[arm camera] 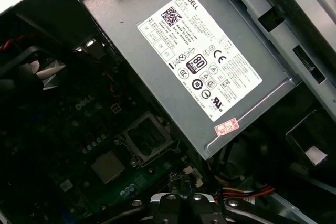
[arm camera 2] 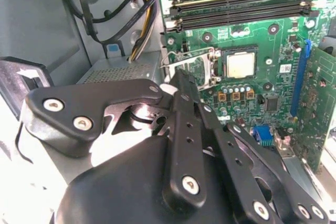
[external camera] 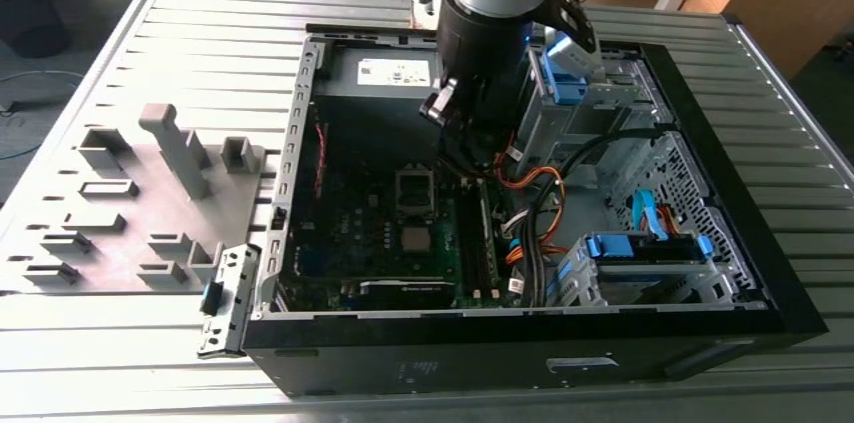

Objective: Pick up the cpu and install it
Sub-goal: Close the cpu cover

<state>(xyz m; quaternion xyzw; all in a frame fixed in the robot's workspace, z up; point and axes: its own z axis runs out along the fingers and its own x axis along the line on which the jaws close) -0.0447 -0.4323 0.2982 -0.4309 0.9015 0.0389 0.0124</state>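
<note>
The cpu, a small flat square chip with a silvery top, lies on the green motherboard inside the open computer case; both wrist views show the cpu. Beside it sits the dark socket frame with a shiny rim, which appears as the frame in both wrist views. My gripper hangs inside the case just above the socket frame, on its power-supply side. The gripper's fingers look shut together with nothing between them. It is apart from the cpu.
The grey power-supply box lies at the case's far end. Memory slots and orange and black cables run beside the socket. Blue drive bays fill the exterior view's right. A grey fixture plate lies outside the case.
</note>
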